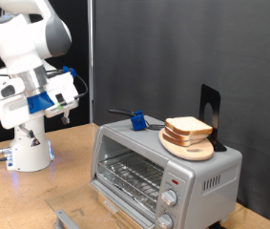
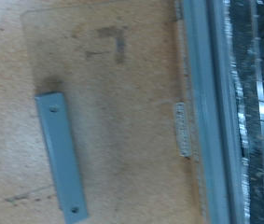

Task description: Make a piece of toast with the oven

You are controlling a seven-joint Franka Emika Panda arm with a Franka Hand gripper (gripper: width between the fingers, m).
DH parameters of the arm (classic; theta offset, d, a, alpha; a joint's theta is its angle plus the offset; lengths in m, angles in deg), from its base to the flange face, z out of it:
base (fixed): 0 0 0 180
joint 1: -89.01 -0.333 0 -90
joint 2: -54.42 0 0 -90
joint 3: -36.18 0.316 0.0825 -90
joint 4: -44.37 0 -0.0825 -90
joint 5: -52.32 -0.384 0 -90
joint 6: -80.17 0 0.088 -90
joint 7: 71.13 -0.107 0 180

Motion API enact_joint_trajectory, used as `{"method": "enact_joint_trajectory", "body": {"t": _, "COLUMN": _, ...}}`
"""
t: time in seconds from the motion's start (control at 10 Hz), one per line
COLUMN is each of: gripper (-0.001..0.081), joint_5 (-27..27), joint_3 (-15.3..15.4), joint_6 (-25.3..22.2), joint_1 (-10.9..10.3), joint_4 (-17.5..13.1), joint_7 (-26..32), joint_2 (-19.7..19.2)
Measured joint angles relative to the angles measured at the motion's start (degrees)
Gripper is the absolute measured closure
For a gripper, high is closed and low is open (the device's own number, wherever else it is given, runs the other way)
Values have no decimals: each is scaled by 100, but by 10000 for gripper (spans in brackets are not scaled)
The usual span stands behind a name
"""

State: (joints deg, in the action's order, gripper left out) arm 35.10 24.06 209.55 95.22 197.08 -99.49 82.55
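**Oven door down, toast still on top of the oven**

A white robot arm (image 1: 25,57) stands on a wooden table (image 1: 68,153) at the exterior view's left, before a black backdrop. Its gripper (image 1: 66,116) hangs at the end of a bent wrist with blue parts, well above the table and just to the left of the oven (image 1: 163,167). The fingers are too small and dark to show whether they are spread or pressed together; nothing is seen between them.

The silver oven sits at the exterior view's lower right. Its glass door (image 1: 77,212) lies dropped open toward the bottom of the view, and the wire rack (image 1: 130,176) inside is bare. Two round knobs (image 1: 172,198) are at its right front.

On the oven's roof rests a round wood board (image 1: 187,146) carrying the toast (image 1: 187,127), pale with a tan crust. It lies to the right of the gripper and well apart from it. Beside the board are a small blue object (image 1: 135,120) and a black upright stand (image 1: 209,113).

The wrist view looks down through the open glass door (image 2: 104,93) at the table, with the grey handle (image 2: 61,154) and the oven's front edge (image 2: 206,112) beside it. The gripper does not show there.
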Motion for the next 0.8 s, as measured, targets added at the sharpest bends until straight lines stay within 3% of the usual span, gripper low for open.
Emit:
{"method": "enact_joint_trajectory", "body": {"t": 0.5, "gripper": 124, "joint_5": -994, "joint_3": -50, "joint_6": -779, "joint_1": -661, "joint_4": -333, "joint_7": 583, "joint_2": 502}}
{"method": "enact_joint_trajectory", "body": {"t": 0.8, "gripper": 124, "joint_5": -1123, "joint_3": 58, "joint_6": -554, "joint_1": -1146, "joint_4": -411, "joint_7": 1569, "joint_2": 828}}
